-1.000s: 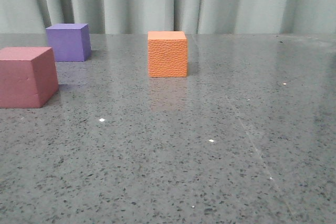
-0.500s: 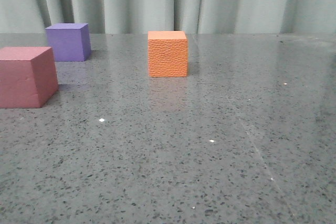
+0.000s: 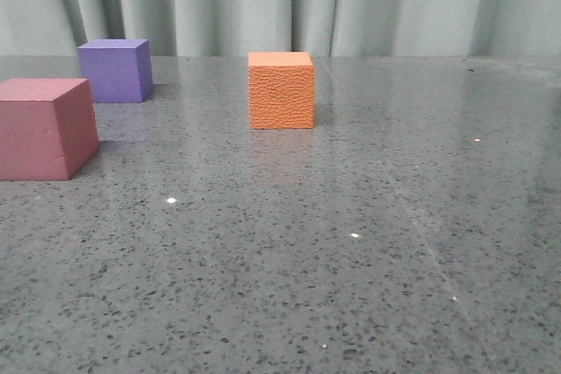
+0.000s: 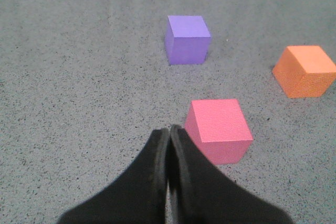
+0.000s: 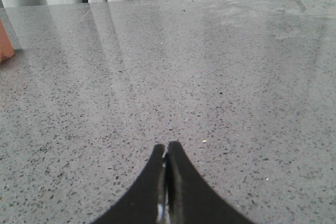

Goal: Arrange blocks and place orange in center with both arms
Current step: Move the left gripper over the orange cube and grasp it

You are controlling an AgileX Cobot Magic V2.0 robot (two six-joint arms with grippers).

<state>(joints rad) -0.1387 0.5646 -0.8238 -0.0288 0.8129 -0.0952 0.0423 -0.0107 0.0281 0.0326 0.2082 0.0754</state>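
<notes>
Three foam cubes standing on the speckled grey worktop (image 3: 368, 243), all flat on their bases and well apart from one another. Orange cube (image 3: 280, 89) toward the far edge, roughly midway along it, pebbled face turned to the front camera, faint reflection on the polished surface before it. Purple cube (image 3: 115, 70) near the far left corner. Pink cube (image 3: 46, 128) at the left edge, nearer than the purple one, cut off partly by the frame in the front view. Pale curtain (image 3: 263, 2) hanging behind the far edge.

Left tool (image 4: 169, 132) above the worktop with its black fingers pressed together, gripping nothing; tips just beside the pink cube's near corner in the wrist view, but well above it, not touching. Purple and orange cubes visible farther off in that same view.

Right tool (image 5: 167, 148) likewise pressed together, pinching nothing, over bare speckled surface. Only a sliver of the orange cube showing at the picture's border in the right wrist view, well apart from the tips.

Neither tool visible in the front view.
</notes>
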